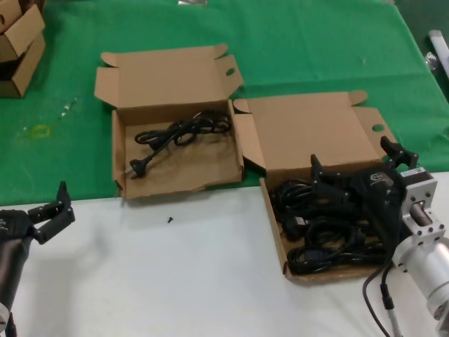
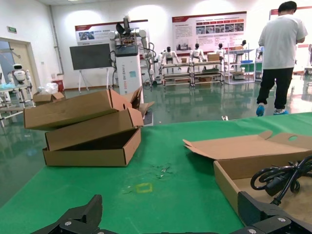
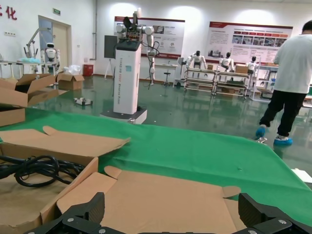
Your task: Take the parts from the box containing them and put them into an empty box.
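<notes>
The box with the parts (image 1: pixel 275 223), straight-walled, sits at the right and holds several coiled black cables (image 1: pixel 319 228). My right gripper (image 1: pixel 353 158) is open and empty above this box's back part; the right wrist view shows its jaws (image 3: pixel 173 209) wide apart over the brown lid (image 3: pixel 165 195). The other box (image 1: pixel 179 184), with a sagging front wall, stands to the left and holds one black cable (image 1: pixel 184 130), also seen in the left wrist view (image 2: pixel 280 178). My left gripper (image 1: pixel 49 207) is open and empty, raised at the near left over the white table.
Stacked cardboard boxes (image 1: pixel 17 49) stand at the far left on the green cloth (image 1: pixel 316 49). A yellow mark (image 1: pixel 41 130) lies on the cloth. A small black bit (image 1: pixel 170 220) lies on the white table (image 1: pixel 175 281). A person (image 3: pixel 292 78) walks in the background.
</notes>
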Available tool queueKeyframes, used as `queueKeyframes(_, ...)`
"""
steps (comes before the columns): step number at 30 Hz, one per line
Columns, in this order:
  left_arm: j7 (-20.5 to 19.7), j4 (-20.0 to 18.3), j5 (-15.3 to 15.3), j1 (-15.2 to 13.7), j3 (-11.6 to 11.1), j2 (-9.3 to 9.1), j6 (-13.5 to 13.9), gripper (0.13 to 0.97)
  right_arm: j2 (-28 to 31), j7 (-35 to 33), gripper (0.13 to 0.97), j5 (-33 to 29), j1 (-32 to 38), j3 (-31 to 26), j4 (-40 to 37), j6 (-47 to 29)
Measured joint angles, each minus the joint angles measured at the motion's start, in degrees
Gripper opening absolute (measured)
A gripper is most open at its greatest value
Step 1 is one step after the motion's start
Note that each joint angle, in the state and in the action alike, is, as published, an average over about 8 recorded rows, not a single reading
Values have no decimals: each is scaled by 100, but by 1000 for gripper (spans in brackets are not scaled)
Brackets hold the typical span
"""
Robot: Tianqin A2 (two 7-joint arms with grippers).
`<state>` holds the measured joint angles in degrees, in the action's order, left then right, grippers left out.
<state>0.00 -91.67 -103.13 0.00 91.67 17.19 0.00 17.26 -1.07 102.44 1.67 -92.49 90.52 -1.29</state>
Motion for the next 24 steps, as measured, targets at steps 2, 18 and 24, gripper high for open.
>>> queueKeyframes(2,0,0,0,0,0,0,0,966,0,0,966,0,0,0,0,0)
queueKeyframes(18,0,0,0,0,0,0,0,966,0,0,966,0,0,0,0,0)
queueKeyframes(24,0,0,0,0,0,0,0,966,0,0,966,0,0,0,0,0)
